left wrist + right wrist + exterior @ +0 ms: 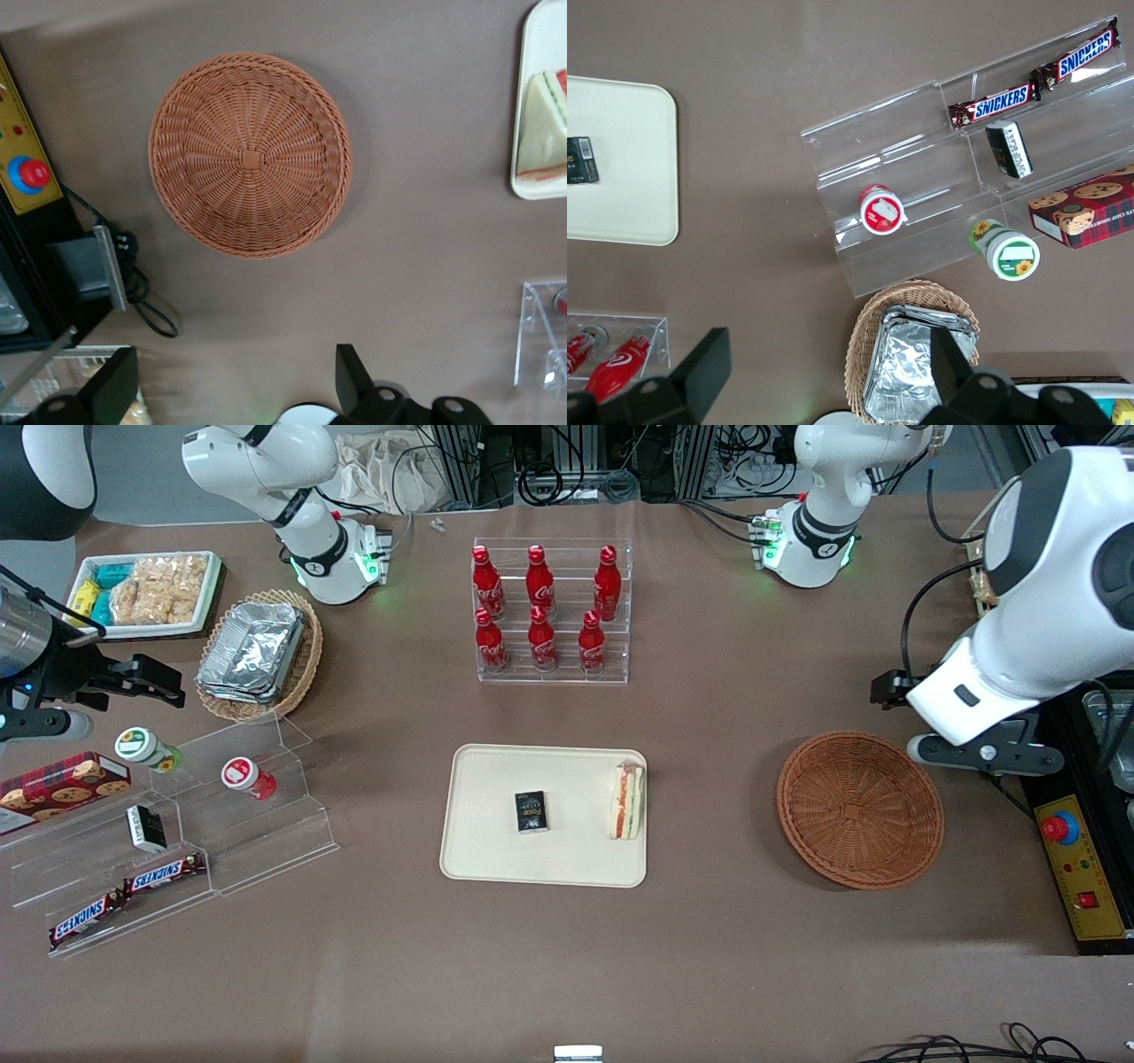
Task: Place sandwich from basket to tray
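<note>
brown cloth covers the surface nearest you, and on it sits the flat cream-beige rectangular tray with the small triangular white-bread sandwich resting on its edge, close against the rim at the working arm's end. a small black packet lies near the tray's middle, apart from the sandwich. the round reddish-brown woven wicker basket holds nothing, so you can judge the transfer as done. your end effector hangs high above the surface, just beside the basket and toward the working arm's end, its two dark fingers spread wide with nothing between them.

what can go wrong now is small but real. the sandwich stands on a narrow side right at the rim; if you sweep the arm low across the tray, a brush could tip it over or push it off. the light basket could also skid if you drop onto its rim. keep the arm high if you move it.
</note>
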`<control>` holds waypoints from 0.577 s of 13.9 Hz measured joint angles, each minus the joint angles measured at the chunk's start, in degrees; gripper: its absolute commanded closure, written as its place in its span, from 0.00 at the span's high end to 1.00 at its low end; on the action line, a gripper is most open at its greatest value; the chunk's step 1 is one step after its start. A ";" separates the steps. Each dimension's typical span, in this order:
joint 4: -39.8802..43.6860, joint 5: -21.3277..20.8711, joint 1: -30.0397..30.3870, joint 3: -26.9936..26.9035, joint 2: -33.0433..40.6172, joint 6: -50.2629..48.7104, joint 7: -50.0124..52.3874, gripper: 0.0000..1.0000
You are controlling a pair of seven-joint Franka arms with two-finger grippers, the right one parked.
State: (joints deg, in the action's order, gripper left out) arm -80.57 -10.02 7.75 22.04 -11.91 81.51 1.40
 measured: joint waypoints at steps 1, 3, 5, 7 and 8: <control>0.00 0.12 0.62 0.00 0.20 -0.01 -1.46 1.00; 0.23 1.41 1.94 -0.05 0.35 0.95 -2.54 1.00; 0.62 2.36 3.13 -0.40 0.54 6.20 -2.99 1.00; 0.73 2.48 3.51 -0.91 0.89 9.90 -3.08 1.00; 0.77 2.50 3.52 -1.13 1.03 10.40 -3.08 1.00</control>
